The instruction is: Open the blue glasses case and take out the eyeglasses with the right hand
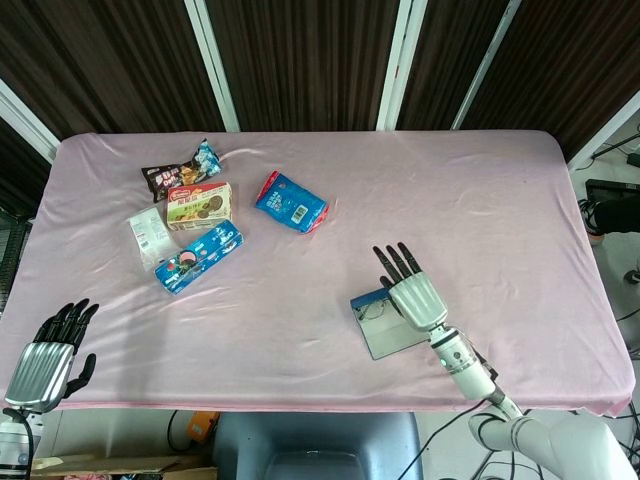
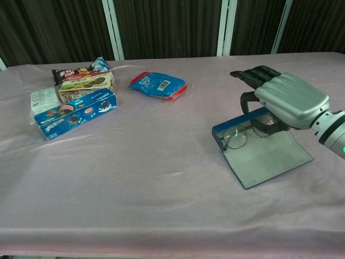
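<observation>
Your right hand (image 2: pixel 288 100) hangs over the blue glasses case (image 2: pixel 264 159), which lies open on the table (image 1: pixel 480 200) near its front right edge, lid flat toward you, so the opening step looks done. The eyeglasses (image 2: pixel 240 136) sit in the raised blue tray at the far side, one lens showing clear of your palm. Your fingers (image 2: pixel 253 75) stretch forward past the tray with the thumb curling down toward the frame; I can't tell whether anything is pinched yet, the palm hides the contact. Your left hand (image 1: pixel 45 355) is held above the near left corner, fingers apart, holding nothing, out of the way. The snack packs (image 1: pixel 195 225) lie well apart at far left.
</observation>
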`<state>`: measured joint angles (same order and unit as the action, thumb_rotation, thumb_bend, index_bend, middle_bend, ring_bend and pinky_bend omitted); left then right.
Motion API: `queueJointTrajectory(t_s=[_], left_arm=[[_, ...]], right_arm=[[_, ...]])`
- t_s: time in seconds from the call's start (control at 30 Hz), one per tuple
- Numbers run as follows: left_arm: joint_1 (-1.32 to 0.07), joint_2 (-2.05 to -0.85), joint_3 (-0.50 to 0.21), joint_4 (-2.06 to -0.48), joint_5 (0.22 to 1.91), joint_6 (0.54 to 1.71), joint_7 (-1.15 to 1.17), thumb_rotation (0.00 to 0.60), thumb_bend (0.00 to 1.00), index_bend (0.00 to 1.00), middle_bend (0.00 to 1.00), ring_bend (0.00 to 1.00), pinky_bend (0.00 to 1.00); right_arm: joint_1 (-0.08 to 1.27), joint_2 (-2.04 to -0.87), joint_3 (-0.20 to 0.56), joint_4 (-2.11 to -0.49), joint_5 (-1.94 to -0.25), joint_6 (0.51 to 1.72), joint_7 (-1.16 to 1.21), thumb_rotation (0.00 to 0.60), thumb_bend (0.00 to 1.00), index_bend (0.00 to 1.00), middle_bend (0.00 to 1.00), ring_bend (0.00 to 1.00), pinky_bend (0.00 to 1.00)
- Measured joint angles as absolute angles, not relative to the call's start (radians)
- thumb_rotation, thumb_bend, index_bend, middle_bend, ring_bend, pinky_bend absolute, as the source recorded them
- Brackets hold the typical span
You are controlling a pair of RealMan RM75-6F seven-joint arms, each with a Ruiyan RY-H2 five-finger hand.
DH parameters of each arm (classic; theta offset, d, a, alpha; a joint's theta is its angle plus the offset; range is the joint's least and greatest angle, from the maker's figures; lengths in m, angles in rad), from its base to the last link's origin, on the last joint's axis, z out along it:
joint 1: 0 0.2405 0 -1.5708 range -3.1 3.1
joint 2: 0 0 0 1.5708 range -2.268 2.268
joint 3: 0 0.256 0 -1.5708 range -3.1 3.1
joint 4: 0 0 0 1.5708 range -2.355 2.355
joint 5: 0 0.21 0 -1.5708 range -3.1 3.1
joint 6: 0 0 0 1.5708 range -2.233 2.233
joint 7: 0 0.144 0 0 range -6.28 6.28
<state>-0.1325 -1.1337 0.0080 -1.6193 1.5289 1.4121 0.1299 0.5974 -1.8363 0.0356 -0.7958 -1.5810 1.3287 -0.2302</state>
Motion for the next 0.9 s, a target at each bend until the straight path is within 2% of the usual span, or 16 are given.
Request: queueJointTrajectory(t_s=[0.33,0.9], left_arm=[[-0.131,-1.132,0.009,-1.619,1.531,1.414,0.127,0.6,0.46,0.0,0.03,0.03,0.17],[-0.132,-1.133,0.009,-1.618,1.531,1.413,0.127,0.6,0.46,0.0,0.03,0.03,0.17]], right_arm=[[0.584,-1.898,0.038,-0.687,-1.624,1.419,-0.225,0.6,0.56,0.63,0.02,0.0,0.0],[0.59,-1.94,0.09,-0.565,-1.584,1.411,-0.247,0.6,0.56,0.63,0.02,0.0,0.0]])
